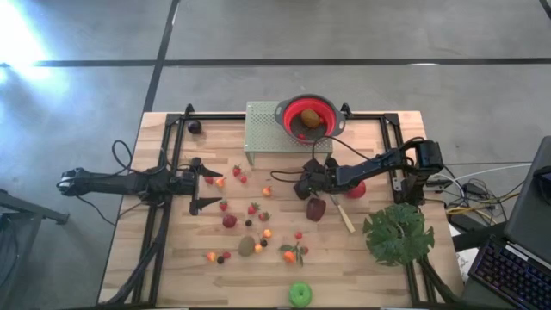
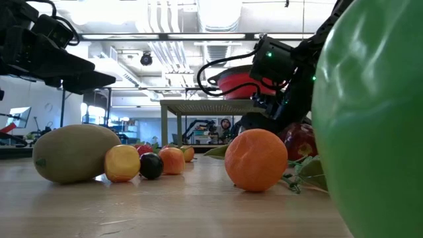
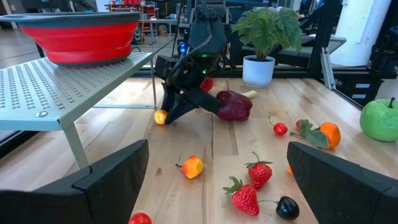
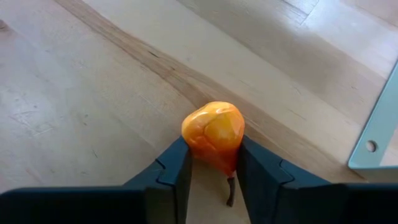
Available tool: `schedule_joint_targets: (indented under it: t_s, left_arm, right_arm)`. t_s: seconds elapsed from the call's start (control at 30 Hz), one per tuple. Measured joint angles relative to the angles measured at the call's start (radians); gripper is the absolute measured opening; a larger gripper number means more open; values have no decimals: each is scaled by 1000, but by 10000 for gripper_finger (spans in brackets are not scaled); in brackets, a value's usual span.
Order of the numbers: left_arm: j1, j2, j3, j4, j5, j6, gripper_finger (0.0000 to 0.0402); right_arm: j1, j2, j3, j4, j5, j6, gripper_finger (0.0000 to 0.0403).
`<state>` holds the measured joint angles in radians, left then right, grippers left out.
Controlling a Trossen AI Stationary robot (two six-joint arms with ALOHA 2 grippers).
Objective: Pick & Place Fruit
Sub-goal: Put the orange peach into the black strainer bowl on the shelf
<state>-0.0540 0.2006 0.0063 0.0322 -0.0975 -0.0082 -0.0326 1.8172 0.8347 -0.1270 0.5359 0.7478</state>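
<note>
- High view: the right end effector [image 1: 301,186] reaches across the wooden counter [image 1: 172,267] to a spot just in front of the perforated metal stand [image 1: 274,131]. On that stand sits a red bowl [image 1: 293,112] holding a brown kiwi [image 1: 309,117].
- The left end effector [image 1: 205,183] hangs over the counter's left half, its fingers spread wide with nothing between them.
- Small toy fruit lies scattered over the middle of the counter. Among it are strawberries [image 1: 253,208], another kiwi [image 1: 247,246] and a dark maroon fruit [image 1: 316,208] near the right end effector. A green apple [image 1: 300,294] rests at the near edge.
- A potted green plant stands on the right side, and a pale-handled knife [image 1: 342,213] sits between it and the maroon fruit.
- Low view: the green apple fills the right edge, with an orange fruit [image 2: 256,159] beside it. A kiwi [image 2: 74,153], a yellow-orange piece [image 2: 122,162] and a dark berry [image 2: 151,165] sit in a row to the left. The right arm leans down behind them.
- Left wrist view: the open fingers [image 3: 112,180] frame the right end effector, which is tipped down at a small orange-yellow fruit [image 3: 161,117] on the counter beside the stand's leg.
- Right wrist view: the right end effector's two fingers [image 4: 176,169] press against both sides of that orange-yellow fruit, clamped on it just above the counter boards.
</note>
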Motion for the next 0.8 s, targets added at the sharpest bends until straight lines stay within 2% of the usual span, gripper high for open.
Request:
schedule_joint_targets:
  t_s: [0.2,0.43,0.8]
  left_arm:
    - [0,0,0,0,0,0,388]
    - [0,0,0,0,0,0,388]
    - [0,0,0,0,0,0,388]
  right_arm:
    - [21,2,13,4,-13,-22,104]
    - [70,3,72,12,-80,-67,104]
    - [164,3,178,12,-76,-155,98]
